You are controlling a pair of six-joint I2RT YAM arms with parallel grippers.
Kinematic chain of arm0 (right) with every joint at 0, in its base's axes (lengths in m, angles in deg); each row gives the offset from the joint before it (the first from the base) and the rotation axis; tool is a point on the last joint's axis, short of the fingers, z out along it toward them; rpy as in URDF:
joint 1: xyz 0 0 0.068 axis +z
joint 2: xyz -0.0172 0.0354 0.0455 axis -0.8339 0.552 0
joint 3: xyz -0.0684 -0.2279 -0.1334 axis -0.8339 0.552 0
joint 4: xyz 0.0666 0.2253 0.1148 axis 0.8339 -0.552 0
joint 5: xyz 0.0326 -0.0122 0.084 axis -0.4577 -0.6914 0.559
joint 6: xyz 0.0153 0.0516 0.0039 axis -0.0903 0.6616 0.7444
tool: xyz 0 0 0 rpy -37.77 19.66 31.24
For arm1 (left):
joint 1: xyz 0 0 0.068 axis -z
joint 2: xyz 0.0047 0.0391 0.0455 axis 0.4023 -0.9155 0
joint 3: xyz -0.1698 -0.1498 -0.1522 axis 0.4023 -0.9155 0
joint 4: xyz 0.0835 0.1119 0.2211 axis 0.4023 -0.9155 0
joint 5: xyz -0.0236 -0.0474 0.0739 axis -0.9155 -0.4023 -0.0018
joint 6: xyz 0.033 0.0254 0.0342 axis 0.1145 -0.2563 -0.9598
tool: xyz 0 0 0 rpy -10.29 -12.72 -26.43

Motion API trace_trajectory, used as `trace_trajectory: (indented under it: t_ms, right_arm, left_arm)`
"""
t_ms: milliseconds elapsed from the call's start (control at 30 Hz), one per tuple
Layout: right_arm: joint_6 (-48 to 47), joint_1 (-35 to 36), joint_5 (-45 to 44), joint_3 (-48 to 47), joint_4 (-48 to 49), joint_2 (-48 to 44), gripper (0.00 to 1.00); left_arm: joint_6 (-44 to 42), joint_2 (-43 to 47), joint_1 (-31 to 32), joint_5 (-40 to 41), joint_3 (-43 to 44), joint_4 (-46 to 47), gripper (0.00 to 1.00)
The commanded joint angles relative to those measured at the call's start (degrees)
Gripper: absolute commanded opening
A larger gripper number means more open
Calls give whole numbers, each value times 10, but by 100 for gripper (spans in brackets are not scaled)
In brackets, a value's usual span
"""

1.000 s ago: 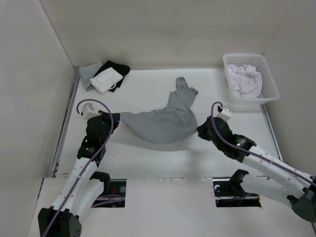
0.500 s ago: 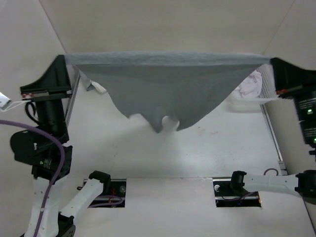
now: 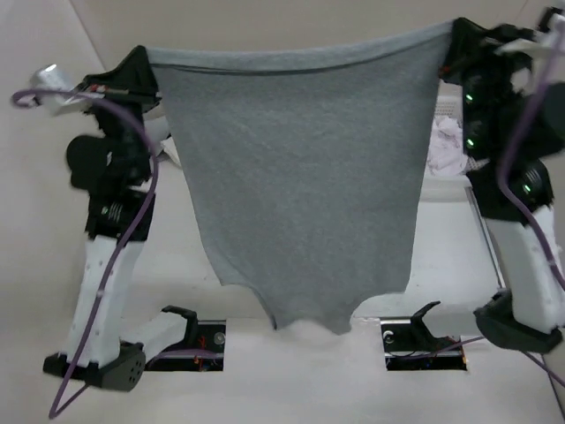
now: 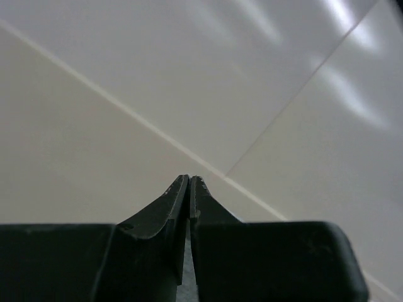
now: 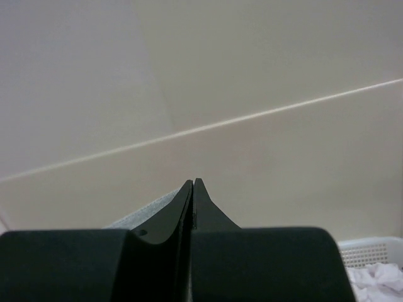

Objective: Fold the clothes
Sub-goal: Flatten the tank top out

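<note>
The left claw (image 4: 189,181) sits high at the left. Its jaws are pressed together on the left corner of the hem of the grey top (image 3: 300,177). The top hangs above the bench (image 3: 450,252), spread wide between both claws, with the hem uppermost and the straps lowest. The right claw (image 5: 192,184) sits high at the right, jaws pressed together on the right hem corner. Beyond the right arm, a white basket (image 5: 373,250) holds a crumpled white garment (image 3: 444,141).
</note>
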Motion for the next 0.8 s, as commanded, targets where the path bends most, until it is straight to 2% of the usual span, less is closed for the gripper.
trace_trajectory:
  t_ms: [0,100,200,333,433,600,767]
  right_arm:
    - [153,-117,193,-11,-83,89,0]
    - [191,-172,245,-29,-86,166,0]
    - [206,-200,270,-76,-90,238,0]
    - [233,-225,304,-248,-145,350,0]
    - [260,-238,323,-384,-184,406,0]
    - [280,-242,334,-369,-150,344,0]
    - [269,-240,338,-308,-156,277,0]
  left_arm:
    - [-12,-103,-32,7,-8,-18,0]
    - [15,-187,-57,-21,6,-14,0]
    - [27,-275,-73,-46,65,-23,0]
    - [34,-371,-85,-70,189,-70,0]
    - [37,-398,-89,-84,267,-97,0]
    - [35,-364,-99,-97,320,-97,0]
    - [24,-304,-98,-98,281,-87,1]
